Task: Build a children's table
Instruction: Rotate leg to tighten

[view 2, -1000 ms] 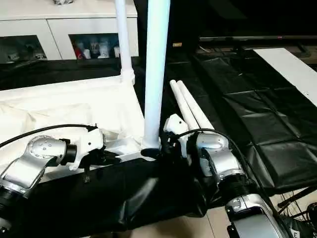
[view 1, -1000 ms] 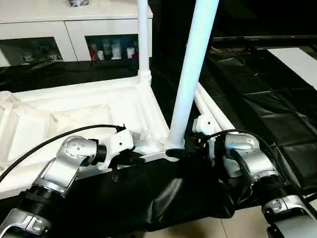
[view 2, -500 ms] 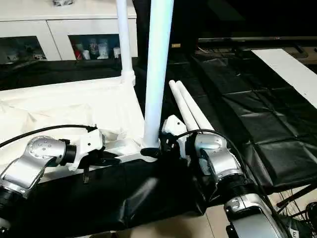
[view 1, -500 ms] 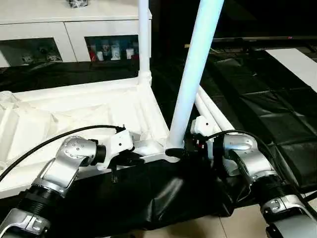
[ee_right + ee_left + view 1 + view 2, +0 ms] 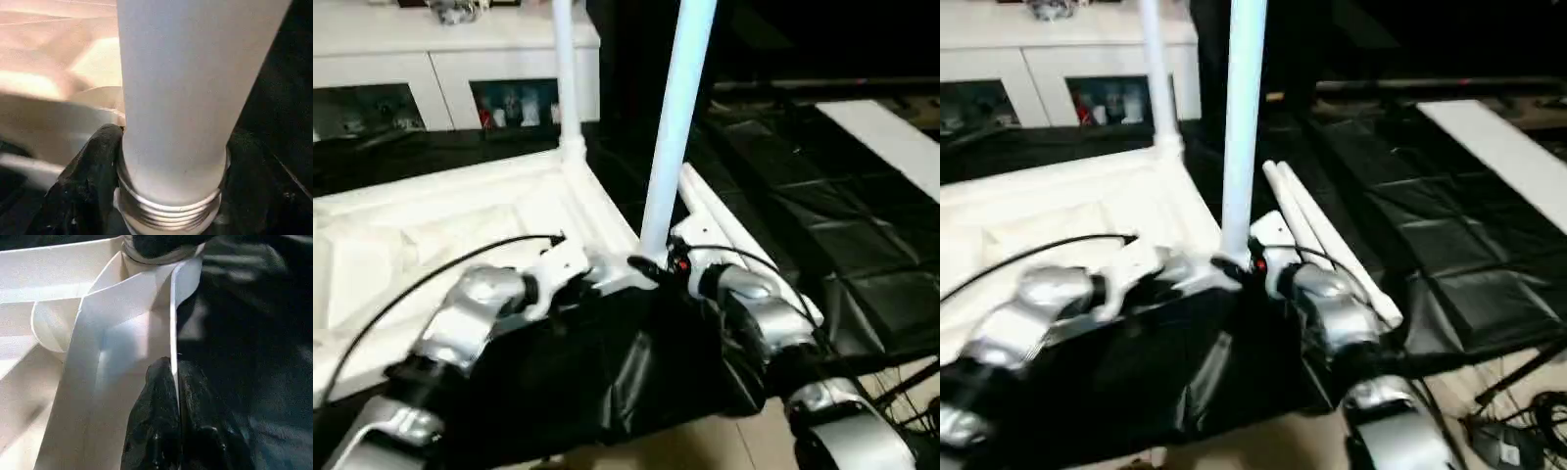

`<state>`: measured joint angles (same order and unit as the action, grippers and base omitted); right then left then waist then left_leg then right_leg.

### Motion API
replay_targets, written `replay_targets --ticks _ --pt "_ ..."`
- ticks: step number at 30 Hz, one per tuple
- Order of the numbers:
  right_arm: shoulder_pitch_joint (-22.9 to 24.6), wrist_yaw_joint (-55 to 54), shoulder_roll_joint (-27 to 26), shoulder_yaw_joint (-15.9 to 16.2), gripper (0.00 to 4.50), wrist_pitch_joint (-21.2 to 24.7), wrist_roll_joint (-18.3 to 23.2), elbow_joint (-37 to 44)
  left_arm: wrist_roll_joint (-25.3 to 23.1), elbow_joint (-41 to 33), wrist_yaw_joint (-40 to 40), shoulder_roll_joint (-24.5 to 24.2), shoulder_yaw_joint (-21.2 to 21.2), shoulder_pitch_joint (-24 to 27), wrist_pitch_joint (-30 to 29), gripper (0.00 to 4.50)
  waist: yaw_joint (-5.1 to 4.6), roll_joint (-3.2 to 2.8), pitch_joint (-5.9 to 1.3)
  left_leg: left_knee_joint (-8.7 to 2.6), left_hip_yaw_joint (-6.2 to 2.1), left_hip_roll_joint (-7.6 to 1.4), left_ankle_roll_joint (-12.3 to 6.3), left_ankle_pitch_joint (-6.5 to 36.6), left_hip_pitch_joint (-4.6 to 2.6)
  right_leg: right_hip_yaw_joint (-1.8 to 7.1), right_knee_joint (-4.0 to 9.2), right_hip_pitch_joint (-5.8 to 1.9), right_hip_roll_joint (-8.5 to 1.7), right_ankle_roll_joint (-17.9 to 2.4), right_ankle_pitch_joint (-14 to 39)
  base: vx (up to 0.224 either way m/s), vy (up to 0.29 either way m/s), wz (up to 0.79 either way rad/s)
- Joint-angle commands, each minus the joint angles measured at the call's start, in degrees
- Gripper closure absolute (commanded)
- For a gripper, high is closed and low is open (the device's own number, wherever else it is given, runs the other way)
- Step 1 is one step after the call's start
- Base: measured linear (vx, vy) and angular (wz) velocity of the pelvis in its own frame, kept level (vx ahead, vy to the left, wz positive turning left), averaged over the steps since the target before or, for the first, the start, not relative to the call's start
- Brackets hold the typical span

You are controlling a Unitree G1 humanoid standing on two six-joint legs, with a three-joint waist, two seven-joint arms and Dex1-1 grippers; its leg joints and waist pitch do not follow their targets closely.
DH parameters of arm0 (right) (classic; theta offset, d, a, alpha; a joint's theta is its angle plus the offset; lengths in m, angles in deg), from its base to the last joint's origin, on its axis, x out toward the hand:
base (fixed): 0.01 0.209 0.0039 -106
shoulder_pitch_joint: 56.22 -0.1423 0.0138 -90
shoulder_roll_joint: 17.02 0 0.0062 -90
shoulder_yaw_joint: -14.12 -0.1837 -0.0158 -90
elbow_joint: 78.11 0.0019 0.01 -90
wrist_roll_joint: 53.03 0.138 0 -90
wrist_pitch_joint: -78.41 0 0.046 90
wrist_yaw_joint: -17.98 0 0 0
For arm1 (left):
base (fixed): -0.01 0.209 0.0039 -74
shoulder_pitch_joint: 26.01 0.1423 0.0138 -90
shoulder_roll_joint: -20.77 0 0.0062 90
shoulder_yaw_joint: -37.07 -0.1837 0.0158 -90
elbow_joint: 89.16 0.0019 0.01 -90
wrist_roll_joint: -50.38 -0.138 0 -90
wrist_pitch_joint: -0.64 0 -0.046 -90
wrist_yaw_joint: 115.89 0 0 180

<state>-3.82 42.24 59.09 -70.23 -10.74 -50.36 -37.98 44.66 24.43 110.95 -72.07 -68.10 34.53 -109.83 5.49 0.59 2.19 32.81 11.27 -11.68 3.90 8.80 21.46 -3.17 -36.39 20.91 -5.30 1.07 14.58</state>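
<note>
The white tabletop (image 5: 431, 225) lies upside down with its ribbed underside up. One white leg (image 5: 566, 78) stands in the far corner socket. A second leg (image 5: 674, 117) rises nearly upright at the near corner, and my right gripper (image 5: 171, 171) is shut on its base. Black fingers (image 5: 93, 181) flank the leg just above its threaded end (image 5: 166, 208). Whether the thread sits in the socket is hidden. My left gripper (image 5: 175, 382) is shut on the tabletop's thin near rim (image 5: 171, 323), right beside that corner.
Two loose white legs (image 5: 1332, 245) lie side by side on the black cloth (image 5: 607, 372), to the right of the tabletop. A white cabinet with glass doors (image 5: 460, 69) stands behind. A white board (image 5: 891, 132) lies at the far right.
The camera has shifted, so the whole picture moved. The held leg leans less to the right than before and now stands closer to upright. Both grips are unchanged.
</note>
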Motion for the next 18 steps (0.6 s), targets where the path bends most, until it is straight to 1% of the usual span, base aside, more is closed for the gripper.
replay_targets --ticks 1,2,3,5,7,8,10,11,12,13,14,15,16,17,18 --pt "0.5 -4.9 -1.6 0.2 1.78 2.8 -1.2 -4.4 -0.2 2.2 -5.5 2.9 0.0 -1.4 -2.1 4.5 -0.53 -0.27 -1.8 -5.04 -2.04 -1.9 4.77 28.2 -2.12 2.38 6.81 0.57 -3.63 -7.7 25.6 0.0 0.0 0.0" --pt "-0.1 -6.0 -2.4 0.1 1.78 2.9 -1.1 -5.0 -0.3 2.9 -6.4 3.8 0.1 -2.0 -2.5 4.5 -0.4 -0.2 -2.03 -5.22 -2.0 -1.9 4.43 26.7 -1.96 2.35 6.74 0.3 -3.48 -7.7 22.3 0.0 0.0 0.0" --pt "-1.0 -7.7 -3.5 -0.3 1.78 2.6 -0.9 -6.0 -0.7 3.9 -7.6 4.8 -0.1 -2.8 -2.9 4.5 -0.44 -0.19 -2.07 -5.3 -1.93 -1.88 4.22 26.0 -1.87 2.36 6.62 0.26 -3.37 -7.8 20.7 0.0 0.0 0.0" --pt "-2.2 -8.4 -4.7 -1.2 1.78 1.7 -0.5 -7.2 -1.6 5.0 -8.6 5.6 -0.3 -3.4 -2.8 4.5 -0.42 0.04 -2.1 -5.29 -1.74 -1.76 3.73 25.2 -1.89 2.57 6.56 0.43 -3.21 -8.2 18.4 0.0 0.0 0.0" --pt "-2.8 -6.6 -5.4 -1.5 1.78 0.1 -0.2 -7.5 -1.8 5.4 -8.7 5.9 -0.4 -3.5 -2.6 4.5 -0.36 0.15 -2.05 -5.25 -1.75 -1.63 2.84 24.7 -1.64 2.87 6.57 0.4 -3.29 -8.2 17.7 0.0 0.0 0.0" --pt "-2.8 -6.0 -5.5 -1.5 1.78 -0.3 -0.1 -7.3 -1.9 5.3 -8.4 5.8 -0.6 -3.4 -2.4 4.5 -0.33 0.12 -2.07 -5.25 -1.77 -1.66 2.64 24.8 -1.66 2.91 6.58 0.42 -3.33 -8.2 17.7 0.0 0.0 0.0" --pt "-2.8 -4.3 -5.6 -1.7 1.78 -1.4 0.7 -7.0 -1.9 4.9 -7.8 5.5 -0.9 -3.2 -2.1 4.5 -0.36 0.02 -2.2 -5.32 -1.79 -1.66 2.26 24.3 -1.52 2.92 6.47 0.24 -3.29 -8.3 16.6 0.0 0.0 0.0" --pt "-2.6 -1.8 -5.7 -3.0 1.78 -2.4 2.7 -6.0 -1.9 4.2 -7.0 4.8 -1.1 -2.8 -2.0 4.5 -0.37 0.04 -2.22 -5.36 -1.74 -1.68 2.0 24.1 -1.53 2.89 6.47 0.24 -3.2 -8.4 16.2 0.0 0.0 0.0" --pt "-2.6 -1.1 -5.7 -3.4 1.22 -2.7 3.2 -5.8 -2.0 4.0 -6.8 4.6 -1.1 -2.6 -2.1 4.5 -0.32 0.05 -2.31 -5.35 -1.75 -1.76 1.67 24.2 -1.53 2.89 6.55 0.17 -3.32 -8.4 16.3 0.0 0.0 0.0" --pt "-2.7 -0.8 -5.6 -3.5 1.22 -2.9 3.2 -5.7 -2.0 3.9 -6.6 4.5 -1.1 -2.6 -2.1 4.5 -0.28 0.1 -2.36 -5.33 -1.65 -1.75 1.47 23.4 -1.41 2.91 6.56 0.17 -3.29 -8.6 15.6 0.0 0.0 0.0" --pt "-2.3 1.6 -4.7 -3.0 1.08 -3.9 3.4 -4.4 -1.9 3.4 -5.4 3.7 -1.4 -2.1 -1.0 4.5 -0.21 0.12 -2.37 -5.28 -1.57 -1.73 1.33 22.8 -1.45 2.94 6.56 0.23 -3.26 -8.7 15.0 0.0 0.0 0.0" --pt "-2.3 1.6 -4.7 -3.0 1.08 -3.9 3.4 -4.4 -1.9 3.4 -5.4 3.7 -1.4 -2.1 -1.0 4.5 -0.23 0.26 -2.4 -5.22 -1.53 -1.72 0.72 22.0 -1.22 2.95 6.46 -0.01 -3.24 -8.9 14.0 0.0 0.0 0.0" --pt "-1.9 3.2 -4.0 -2.5 1.02 -4.2 3.4 -3.4 -1.8 3.0 -4.5 3.1 -1.6 -1.7 -0.2 4.5 -0.24 0.23 -2.47 -5.24 -1.55 -1.75 0.48 21.0 -1.02 2.92 6.31 -0.17 -3.29 -9.1 13.2 0.0 0.0 0.0" --pt "-1.8 4.5 -3.5 -2.3 0.72 -4.6 3.3 -2.9 -1.7 2.8 -3.7 2.7 -1.8 -1.5 0.6 4.5 -0.06 0.25 -2.77 -5.08 -1.41 -1.79 -0.17 18.0 -0.85 2.87 6.04 -0.36 -3.18 -9.4 10.3 0.0 0.0 0.0" --pt "-1.6 6.2 -2.6 -1.9 0.72 -4.8 3.0 -2.2 -1.7 2.3 -2.8 2.1 -1.9 -1.2 0.9 4.5 0.06 0.26 -2.99 -4.74 -1.2 -1.78 -0.81 16.2 -0.92 2.83 5.89 -0.24 -3.09 -10.2 8.1 0.0 0.0 0.0"
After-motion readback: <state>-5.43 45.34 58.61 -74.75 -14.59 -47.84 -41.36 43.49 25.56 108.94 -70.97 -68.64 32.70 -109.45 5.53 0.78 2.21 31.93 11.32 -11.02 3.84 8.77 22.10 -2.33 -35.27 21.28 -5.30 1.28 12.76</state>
